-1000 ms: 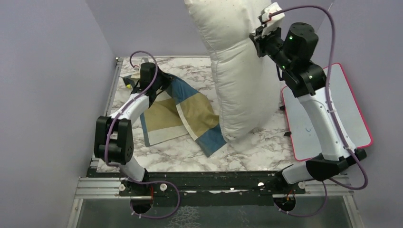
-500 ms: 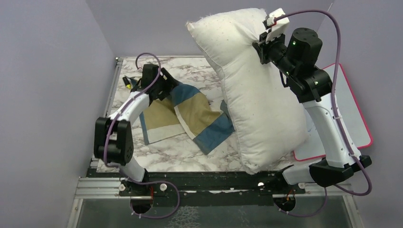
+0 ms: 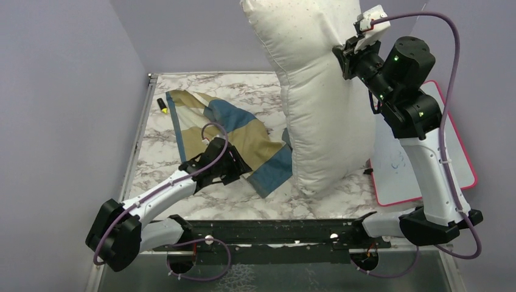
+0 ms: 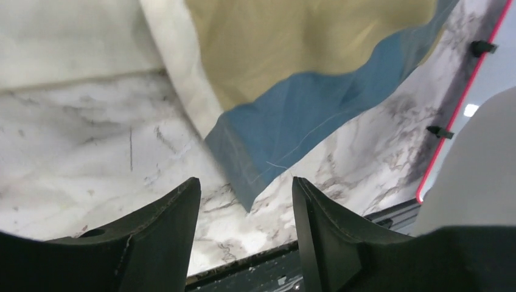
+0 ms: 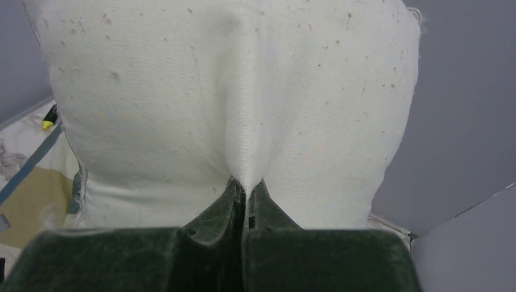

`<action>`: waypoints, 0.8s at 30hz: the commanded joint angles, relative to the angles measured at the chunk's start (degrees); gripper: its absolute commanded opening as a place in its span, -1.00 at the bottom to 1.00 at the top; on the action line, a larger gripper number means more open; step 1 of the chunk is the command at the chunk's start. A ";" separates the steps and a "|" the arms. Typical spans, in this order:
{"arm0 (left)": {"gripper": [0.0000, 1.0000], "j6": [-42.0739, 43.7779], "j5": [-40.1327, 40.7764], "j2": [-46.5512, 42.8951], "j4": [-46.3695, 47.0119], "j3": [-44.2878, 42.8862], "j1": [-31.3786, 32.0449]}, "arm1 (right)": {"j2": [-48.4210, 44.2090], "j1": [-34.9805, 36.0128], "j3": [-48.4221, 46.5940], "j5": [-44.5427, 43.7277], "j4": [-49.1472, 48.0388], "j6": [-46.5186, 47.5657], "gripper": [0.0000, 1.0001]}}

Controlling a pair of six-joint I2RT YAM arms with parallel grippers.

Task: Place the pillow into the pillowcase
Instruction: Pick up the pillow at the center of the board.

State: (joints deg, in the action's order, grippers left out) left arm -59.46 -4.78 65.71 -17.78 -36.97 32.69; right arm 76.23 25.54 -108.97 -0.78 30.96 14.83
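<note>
Pillow (image 3: 322,121) first: why is it held hanging on end instead of being laid flat?

It is pinched by a fold of its fabric near the top edge, the right hand (image 5: 243,193) being pressed together on that fold. Held so, its length is let hang. Its lower end, which hangs above the tabletop (image 3: 213,207), is presented as the narrow end that can be fed into a sack.

And the pillowcase (image 3: 243,137), where is it found?

It is spread, somewhat rumpled, on the tabletop just left of the pillow, its right edge clear of the pillow's lower part. Nothing of the pillow is inside it yet, so the task is judged to be at an early stage.

Why is the left hand (image 4: 243,191) placed low at the near blue corner?

Its fingers are spread, with nothing between them, and are poised just above that corner. A grasp of the cloth there is judged to be intended, so that the mouth can be lifted open. Which edge is the open one cannot be told.

What could go wrong?

Both layers may be caught together, in which case the mouth would be held shut.
</note>
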 commanded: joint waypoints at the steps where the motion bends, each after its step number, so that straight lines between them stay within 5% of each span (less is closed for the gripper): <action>1: 0.16 -13.04 9.24 -3.05 0.15 4.77 5.95 | -4.38 0.14 -1.09 -0.03 -9.99 -1.38 -0.99; 24: -0.20 -22.56 16.65 15.69 13.15 4.06 11.65 | -6.18 0.16 3.18 -0.98 -13.14 -0.71 -0.99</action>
State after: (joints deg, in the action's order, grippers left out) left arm -79.83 9.91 77.56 -8.03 -31.97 44.01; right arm 73.28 25.54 -104.29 -0.78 28.93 13.52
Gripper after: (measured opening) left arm 0.415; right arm 0.026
